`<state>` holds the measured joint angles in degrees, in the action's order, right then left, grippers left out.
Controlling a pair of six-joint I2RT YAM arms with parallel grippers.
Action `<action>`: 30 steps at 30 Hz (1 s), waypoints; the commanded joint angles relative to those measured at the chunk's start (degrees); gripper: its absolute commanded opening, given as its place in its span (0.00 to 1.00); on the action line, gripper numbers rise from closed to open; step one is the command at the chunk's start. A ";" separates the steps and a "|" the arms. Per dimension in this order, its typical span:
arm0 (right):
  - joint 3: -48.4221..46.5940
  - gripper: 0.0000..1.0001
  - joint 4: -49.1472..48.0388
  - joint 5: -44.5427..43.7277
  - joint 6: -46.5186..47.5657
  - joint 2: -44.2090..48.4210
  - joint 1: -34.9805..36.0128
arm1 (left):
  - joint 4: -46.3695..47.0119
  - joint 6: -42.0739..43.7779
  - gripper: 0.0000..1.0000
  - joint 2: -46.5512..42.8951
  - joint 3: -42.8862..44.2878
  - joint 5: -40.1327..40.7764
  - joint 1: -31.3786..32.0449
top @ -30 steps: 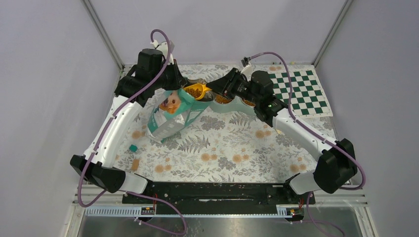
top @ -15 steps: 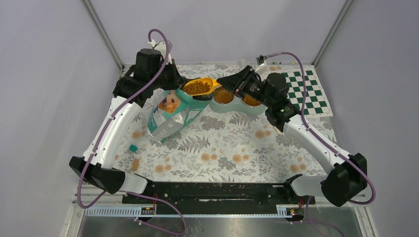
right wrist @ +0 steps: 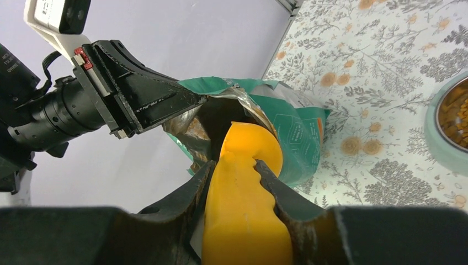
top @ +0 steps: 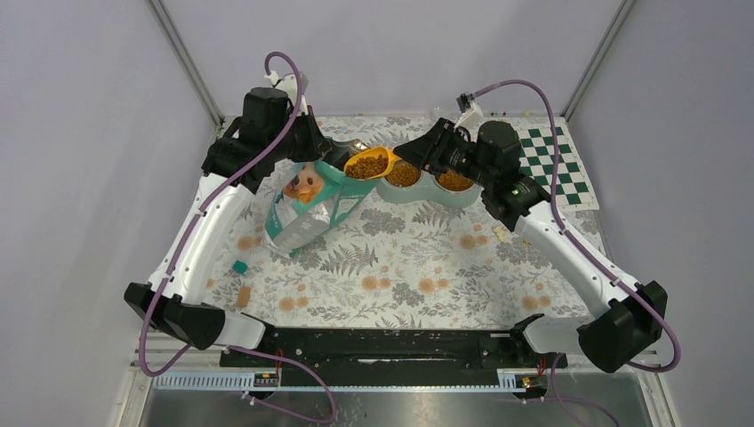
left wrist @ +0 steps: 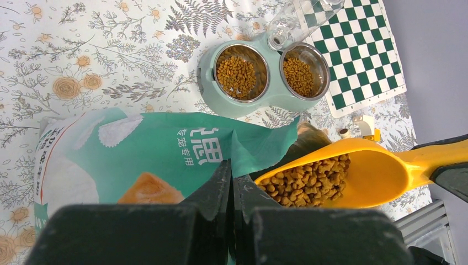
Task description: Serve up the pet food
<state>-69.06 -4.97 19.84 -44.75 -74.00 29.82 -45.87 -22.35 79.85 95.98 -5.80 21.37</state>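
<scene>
Now right tool (right wrist: 234,165) clamped on scoop (right wrist: 245,204), pet food (left wrist: 306,179) beyond, left tool (left wrist: 230,182) pinching bag (left wrist: 149,154).

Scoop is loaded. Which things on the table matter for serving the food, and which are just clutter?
In the job:
- pet food in the scoop, gripped by the right end effector
- teal bag, pinched by the left end effector
- twin-bowl feeder

Lying about:
- chessboard mat
- small teal block
- tan block
</scene>
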 commanded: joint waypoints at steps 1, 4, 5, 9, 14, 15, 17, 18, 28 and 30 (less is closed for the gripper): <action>-3.12 0.00 0.13 -0.81 5.59 1.06 -0.21 | 4.62 0.27 0.00 -2.85 3.25 0.72 -0.82; -3.24 0.00 -0.30 0.12 7.20 1.05 -0.23 | 4.64 0.29 0.00 -2.86 3.33 0.75 -0.93; -3.25 0.00 -0.37 0.42 8.04 1.03 -0.21 | 4.63 0.29 0.00 -2.82 3.32 0.76 -0.96; -2.61 0.00 -1.30 1.23 11.00 1.40 -0.20 | 4.62 0.29 0.00 -2.75 3.40 0.54 -0.90; -0.99 0.00 -3.85 1.16 11.24 2.05 -0.20 | 4.60 0.29 0.00 -2.72 3.33 0.60 -0.94; -0.66 0.00 -4.30 1.15 11.06 2.11 -0.22 | 4.62 0.28 0.00 -2.77 3.33 0.63 -0.90; 0.09 0.00 -5.38 1.11 10.58 2.26 -0.18 | 4.66 0.22 0.00 -2.74 3.25 0.50 -0.90; 0.69 0.00 -6.12 1.24 10.49 2.27 -0.23 | 4.60 0.20 0.00 -2.77 3.25 0.36 -1.00; 4.69 0.00 -13.17 2.78 11.80 3.07 -0.22 | 4.65 0.29 0.00 -2.78 2.94 0.21 -0.97; 5.21 0.00 -13.75 2.92 12.41 3.39 -0.20 | 4.70 0.14 0.00 -2.77 2.90 -0.13 -0.96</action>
<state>-64.88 -13.50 21.56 -35.27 -72.99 29.82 -46.00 -22.35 79.85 95.98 -6.09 21.26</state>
